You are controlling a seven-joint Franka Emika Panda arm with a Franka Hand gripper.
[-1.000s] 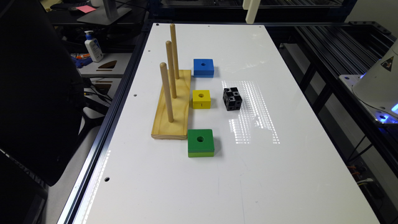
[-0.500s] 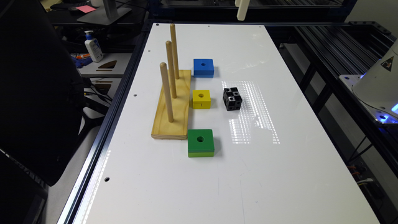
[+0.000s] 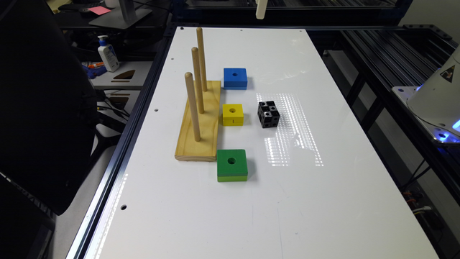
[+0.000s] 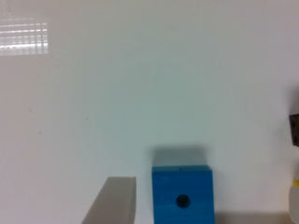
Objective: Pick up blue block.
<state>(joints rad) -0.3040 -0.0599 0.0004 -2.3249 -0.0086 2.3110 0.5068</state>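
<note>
1. Starting at the exterior view's left, I see the wooden peg stand (image 3: 199, 118) with its three upright pegs, unmoved over the last second.
2. Just beside it, toward the exterior view's right, sit three blocks in a row: the blue block (image 3: 235, 78) farthest from the camera, the yellow block (image 3: 233, 114) in the middle, the green block (image 3: 231, 165) nearest. None has shifted.
3. Further right, the black cube (image 3: 268, 113) also stays put.
4. What changed: the gripper (image 3: 261, 8) at the far end of the table (image 3: 323, 201) has slid toward the exterior view's left and now hangs high, well beyond the blue block.
5. I judge this as the approach; no descent has begun.
6. In the wrist view the blue block (image 4: 182, 196) lies flat beside one finger (image 4: 113, 201); I cannot tell how wide the pincer stands.
</note>
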